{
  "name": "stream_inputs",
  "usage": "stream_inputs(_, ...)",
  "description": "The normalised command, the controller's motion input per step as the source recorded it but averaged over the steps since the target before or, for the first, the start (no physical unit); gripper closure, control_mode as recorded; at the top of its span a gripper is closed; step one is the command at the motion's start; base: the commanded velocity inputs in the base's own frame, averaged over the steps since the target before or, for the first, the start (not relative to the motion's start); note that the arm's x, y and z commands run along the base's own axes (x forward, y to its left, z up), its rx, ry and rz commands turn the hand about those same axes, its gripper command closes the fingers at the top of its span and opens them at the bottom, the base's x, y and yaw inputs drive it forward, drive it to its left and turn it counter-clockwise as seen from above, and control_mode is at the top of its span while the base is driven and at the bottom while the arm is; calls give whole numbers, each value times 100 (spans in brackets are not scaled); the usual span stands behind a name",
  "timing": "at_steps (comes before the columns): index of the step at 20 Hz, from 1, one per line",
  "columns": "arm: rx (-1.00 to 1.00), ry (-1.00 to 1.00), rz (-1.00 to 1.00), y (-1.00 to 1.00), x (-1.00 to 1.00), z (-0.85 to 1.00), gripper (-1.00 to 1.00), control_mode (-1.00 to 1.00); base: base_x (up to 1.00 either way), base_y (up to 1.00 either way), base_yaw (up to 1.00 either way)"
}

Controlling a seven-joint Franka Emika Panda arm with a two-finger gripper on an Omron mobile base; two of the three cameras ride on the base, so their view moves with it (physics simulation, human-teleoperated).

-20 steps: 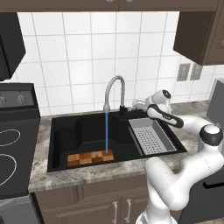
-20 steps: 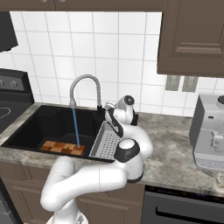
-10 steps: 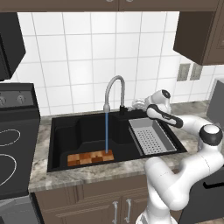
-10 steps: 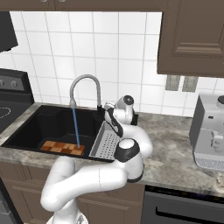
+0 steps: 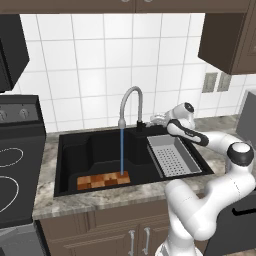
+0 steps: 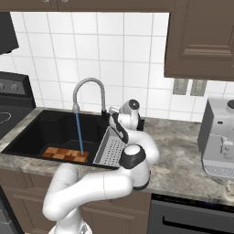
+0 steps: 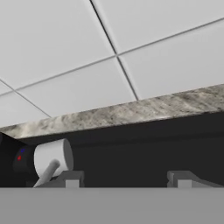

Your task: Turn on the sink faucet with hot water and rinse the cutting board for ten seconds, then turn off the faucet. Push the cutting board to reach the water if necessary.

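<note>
Water [image 5: 122, 150] runs from the faucet [image 5: 131, 105] onto the cutting board [image 5: 103, 180], lower centre; shutting off remains; jaws stand apart beside the lever [image 7: 46, 173], gripping nothing

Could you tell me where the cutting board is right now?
The cutting board lies in the sink, front left, with the water landing on its right end.

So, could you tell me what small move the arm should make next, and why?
Probably hold the gripper by the faucet handle and let the rinse run. The water is flowing and lands on the cutting board in the sink, so no push looks needed. Its fingertips sit beside the lever, ready to shut it off.
</note>
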Motion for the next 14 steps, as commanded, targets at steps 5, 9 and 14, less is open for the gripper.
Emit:
stream_inputs(5, -2, 0, 0, 44, -3, -10, -100, -100, 0, 0, 0)
stream_inputs(9, -2, 0, 0, 45, -8, -14, -100, -100, 0, 0, 0)
stream_inputs(14, -2, 0, 0, 48, -11, -16, -100, -100, 0, 0, 0)
